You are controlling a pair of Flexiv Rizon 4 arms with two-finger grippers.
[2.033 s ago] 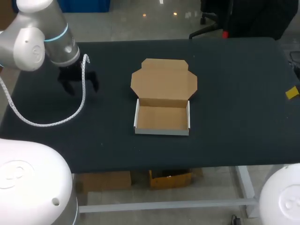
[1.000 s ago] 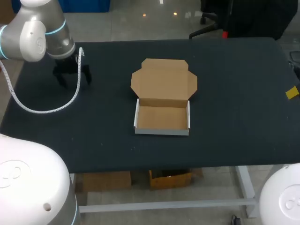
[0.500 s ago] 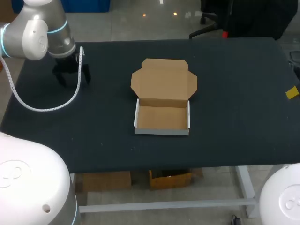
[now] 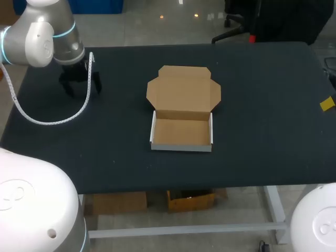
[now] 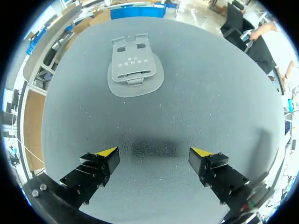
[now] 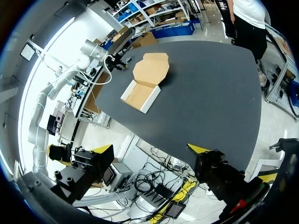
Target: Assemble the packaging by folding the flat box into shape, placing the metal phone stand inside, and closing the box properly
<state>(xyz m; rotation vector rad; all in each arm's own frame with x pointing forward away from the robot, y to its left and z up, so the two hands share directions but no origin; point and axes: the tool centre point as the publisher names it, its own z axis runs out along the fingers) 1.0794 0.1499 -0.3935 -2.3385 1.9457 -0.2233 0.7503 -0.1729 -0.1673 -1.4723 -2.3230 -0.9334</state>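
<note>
Left of the box point(image 4: 181, 132), left gripper point(image 5: 154, 156) gapes wide, empty.
Phone stand point(image 5: 134, 69) lies ahead, untouched; right gripper point(image 6: 149, 150) likewise spread, seemingly off the table point(image 4: 262, 105).

In the head view the silver left arm point(image 4: 50, 44), well to the left of the open brown cardboard box point(image 4: 184, 97), covers the flat grey metal phone stand point(image 5: 134, 65) and the yellow tips of the left gripper point(image 4: 80, 86); in the right wrist view the stand beyond that box is too small to resolve.
</note>
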